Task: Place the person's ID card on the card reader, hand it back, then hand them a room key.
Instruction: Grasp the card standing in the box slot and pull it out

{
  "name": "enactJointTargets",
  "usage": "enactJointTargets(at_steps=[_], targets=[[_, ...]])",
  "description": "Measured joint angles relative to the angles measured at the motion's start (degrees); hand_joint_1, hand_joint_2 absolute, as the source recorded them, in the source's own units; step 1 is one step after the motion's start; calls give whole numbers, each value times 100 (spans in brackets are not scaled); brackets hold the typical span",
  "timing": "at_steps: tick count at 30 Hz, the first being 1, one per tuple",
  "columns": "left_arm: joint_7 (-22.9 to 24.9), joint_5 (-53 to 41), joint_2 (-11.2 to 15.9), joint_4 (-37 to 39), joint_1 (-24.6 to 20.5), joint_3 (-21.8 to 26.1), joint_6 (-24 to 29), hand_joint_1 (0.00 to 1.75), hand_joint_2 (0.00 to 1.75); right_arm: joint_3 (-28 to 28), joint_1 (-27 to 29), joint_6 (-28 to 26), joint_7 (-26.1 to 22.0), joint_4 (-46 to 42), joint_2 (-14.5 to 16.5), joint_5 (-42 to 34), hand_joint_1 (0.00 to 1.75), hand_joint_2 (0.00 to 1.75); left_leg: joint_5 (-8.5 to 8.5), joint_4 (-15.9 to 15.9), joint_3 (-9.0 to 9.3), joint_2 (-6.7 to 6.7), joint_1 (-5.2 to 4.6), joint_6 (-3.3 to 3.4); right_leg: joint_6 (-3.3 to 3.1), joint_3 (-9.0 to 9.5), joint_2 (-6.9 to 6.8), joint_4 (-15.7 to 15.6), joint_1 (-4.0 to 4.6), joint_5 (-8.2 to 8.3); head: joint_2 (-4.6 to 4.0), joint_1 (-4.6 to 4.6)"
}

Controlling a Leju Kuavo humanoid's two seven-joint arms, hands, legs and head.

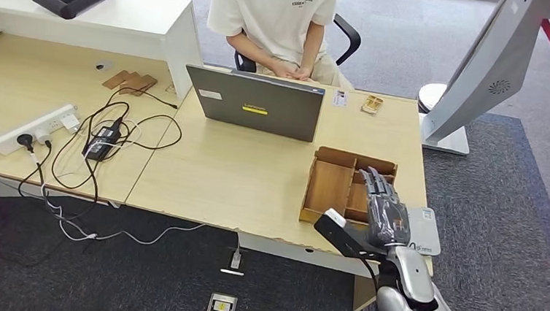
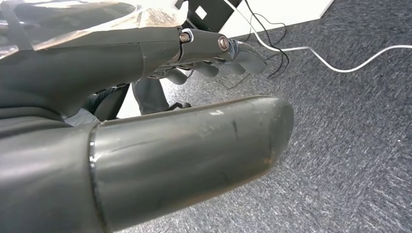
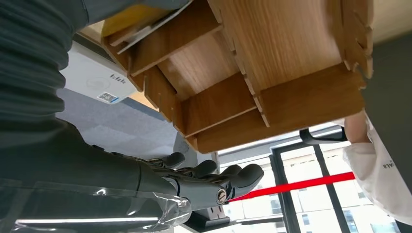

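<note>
The right robot hand [image 1: 384, 207] hovered over the wooden tray [image 1: 332, 185] at the table's [image 1: 241, 175] near-right corner, fingers extended, grasping nothing; the left robot hand [image 2: 214, 51] hung by the floor, loosely curled and empty. The ID card [image 1: 340, 98] lay by the laptop [image 1: 257, 103], w/ the card reader [image 1: 422, 232] beside the tray. Best approach, arguably: lift clear of the tray walls, then reach fwd past the laptop lid.

Head view bright, even, diffuse; soft shadows under the table [image 1: 256, 176]. Left wrist view: thumb [image 2: 184, 160] close and soft, plastic wrap glaring. Right wrist view: windows [image 3: 311, 194] blown out behind, wooden organizer [image 3: 272, 73] sharp, hand [image 3: 194, 182] in shade.
</note>
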Motion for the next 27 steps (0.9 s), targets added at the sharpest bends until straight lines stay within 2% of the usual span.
enactJointTargets(at_steps=[17,27], targets=[[41,-3,5,-7,29,-3,-26,0,0,-135,212,-46,38,164,-81,77,0,175,0,0,1,0,0,0,0,0,0,0,-1,0,0,-2],[21,138,5,-7,50,-4,-7,0,0,-340,225,-281,54,288,-80,306,0,175,0,0,0,0,0,0,0,1,0,0,-1,0,-1,-1]])
